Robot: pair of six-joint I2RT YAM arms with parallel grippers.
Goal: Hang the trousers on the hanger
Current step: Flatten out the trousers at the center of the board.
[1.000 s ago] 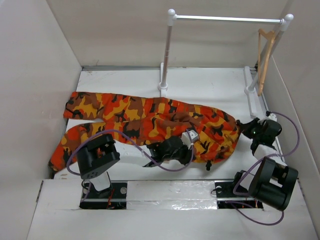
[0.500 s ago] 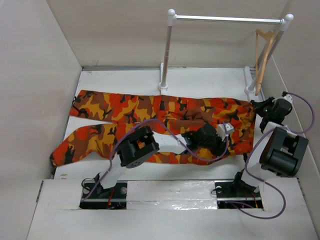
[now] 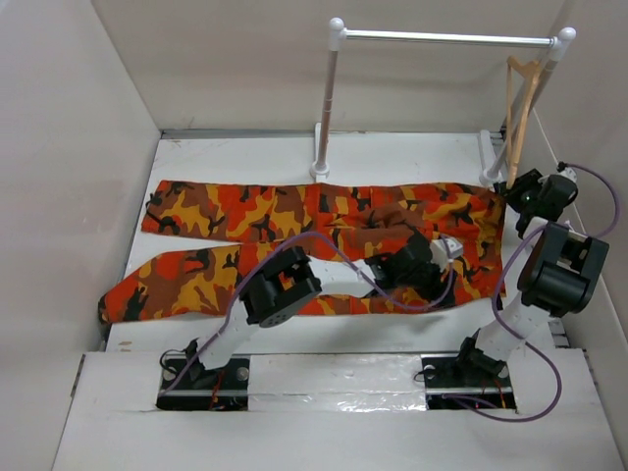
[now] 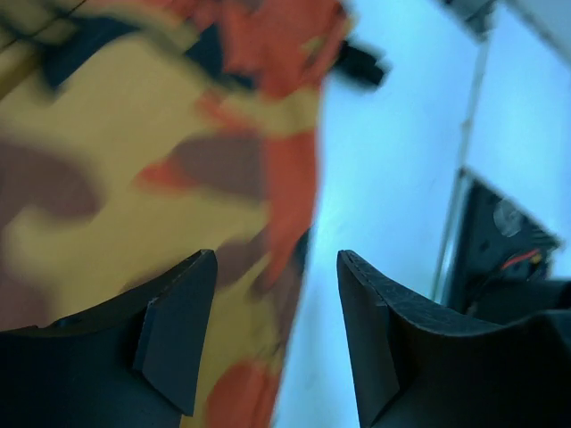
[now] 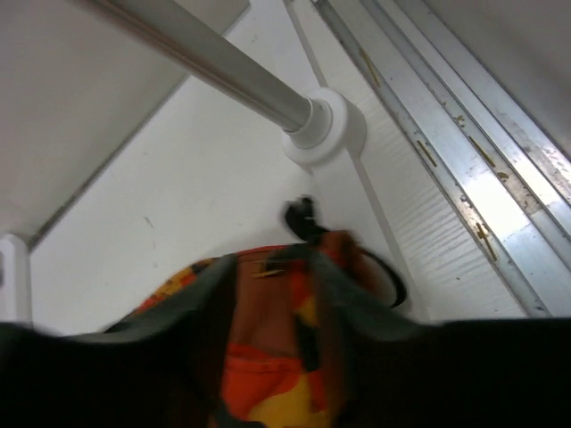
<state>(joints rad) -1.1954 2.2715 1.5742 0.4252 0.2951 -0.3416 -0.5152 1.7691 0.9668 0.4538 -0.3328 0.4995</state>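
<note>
The camouflage trousers lie flat across the table, legs to the left and waist to the right. My left gripper is low over the waist's near edge. In its wrist view it stands open, with the blurred trousers edge lying between the fingers, ungripped. My right gripper is at the waist's far right corner. Its blurred fingers are parted, and trousers fabric shows in the gap. The tan wooden hanger hangs at the right end of the rail.
The white rail on two posts stands at the back; its right post base is just beyond my right gripper. A metal track runs along the right side. Box walls close in left, right and behind.
Both arms drew the trousers' waist to the right, stretching the trousers out flat. Both grippers, shut on the waist before, have now opened and let go.
</note>
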